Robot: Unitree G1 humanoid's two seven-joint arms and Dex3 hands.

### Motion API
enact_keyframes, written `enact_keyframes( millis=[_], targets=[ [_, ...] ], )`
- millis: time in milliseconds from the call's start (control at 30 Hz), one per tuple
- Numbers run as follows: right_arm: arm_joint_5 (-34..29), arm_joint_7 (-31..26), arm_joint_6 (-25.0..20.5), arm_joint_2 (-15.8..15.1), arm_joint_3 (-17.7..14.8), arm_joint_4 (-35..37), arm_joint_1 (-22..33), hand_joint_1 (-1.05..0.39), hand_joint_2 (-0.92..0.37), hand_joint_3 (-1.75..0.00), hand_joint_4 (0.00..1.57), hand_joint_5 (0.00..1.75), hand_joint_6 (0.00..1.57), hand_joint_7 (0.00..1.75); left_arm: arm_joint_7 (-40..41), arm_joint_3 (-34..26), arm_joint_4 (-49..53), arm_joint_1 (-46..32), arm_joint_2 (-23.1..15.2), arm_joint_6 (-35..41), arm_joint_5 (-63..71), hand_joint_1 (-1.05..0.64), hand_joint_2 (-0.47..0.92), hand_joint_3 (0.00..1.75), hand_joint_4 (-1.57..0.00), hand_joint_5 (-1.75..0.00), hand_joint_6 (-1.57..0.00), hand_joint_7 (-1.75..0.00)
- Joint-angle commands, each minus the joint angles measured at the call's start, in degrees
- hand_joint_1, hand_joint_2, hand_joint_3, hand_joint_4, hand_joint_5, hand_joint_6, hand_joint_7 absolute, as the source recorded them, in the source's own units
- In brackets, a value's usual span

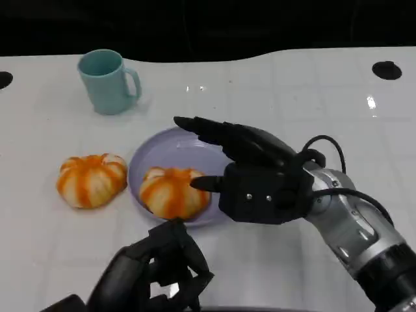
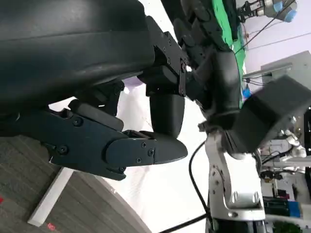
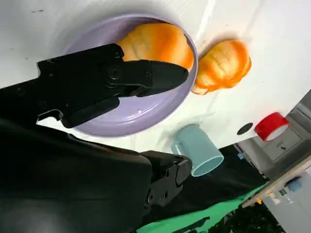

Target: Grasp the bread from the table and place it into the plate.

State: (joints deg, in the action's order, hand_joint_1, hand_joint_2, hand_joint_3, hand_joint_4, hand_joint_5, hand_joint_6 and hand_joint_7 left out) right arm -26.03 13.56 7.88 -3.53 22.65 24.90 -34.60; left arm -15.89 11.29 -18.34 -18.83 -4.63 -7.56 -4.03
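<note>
Head view showed a white table point(image 1: 312, 84) carrying a lilac plate point(image 1: 169, 146) near its middle, with one orange-striped bread roll point(image 1: 174, 192) lying inside the plate at the rim nearest the robot. A second bread roll point(image 1: 91, 180) of the same kind sat on the bare table just beside the plate, apart from its rim, on the robot's left. A teal mug point(image 1: 107, 81) stood upright near the far edge, well apart from both rolls. The right hand point(image 1: 250, 172) hung over the plate with its fingers stretched out and apart across the far half of the dish; the thumb pointed at the roll in the plate and looked to touch its side or stop just short of it, which I could not tell, and the hand held nothing. The left hand point(image 1: 159, 270) sat low at the near edge of the table, its fingers curled inward with nothing in them. The right wrist view showed a finger point(image 3: 146, 77) of that hand lying over the plate point(image 3: 146, 114) next to the roll point(image 3: 158, 43), the other roll point(image 3: 223, 65) outside the rim, and the mug point(image 3: 199, 150) beyond. The left wrist view showed the left hand's fingers point(image 2: 146, 150) bent in, with the right hand point(image 2: 214, 63) and its silver forearm point(image 2: 233, 194) beyond them.
</note>
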Motion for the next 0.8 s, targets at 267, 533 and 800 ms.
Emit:
enact_keyframes(
  millis=[267, 533, 800],
  targets=[
    [6.82, 2.43, 3.12, -6.57, -4.68, -18.96, 13.07, -0.70, -0.92, -0.35, 0.17, 0.12, 0.20, 0.07, 0.45, -0.41, 0.44, 0.95, -0.47, -0.24, 0.23, -0.52, 0.92, 0.44, -0.70, -1.75, -0.49, -1.72],
    [13.25, 2.43, 8.25, -9.32, -9.22, -27.36, 24.36, -0.52, -0.92, -0.27, 0.31, 1.13, 0.48, 0.42, 0.26, -0.49, 0.91, 1.75, -0.61, 0.02, 0.10, -0.52, 0.92, 0.45, -0.70, -1.75, -0.49, -1.72],
    [21.52, 2.45, 19.33, -9.77, -14.04, -26.32, 32.16, -0.26, -0.57, -0.99, 0.56, 1.66, 0.58, 1.22, -0.03, -0.77, 1.64, 2.29, -0.70, -0.05, -0.37, -0.49, 0.92, 0.46, -0.69, -1.75, -0.48, -1.75]
  ],
)
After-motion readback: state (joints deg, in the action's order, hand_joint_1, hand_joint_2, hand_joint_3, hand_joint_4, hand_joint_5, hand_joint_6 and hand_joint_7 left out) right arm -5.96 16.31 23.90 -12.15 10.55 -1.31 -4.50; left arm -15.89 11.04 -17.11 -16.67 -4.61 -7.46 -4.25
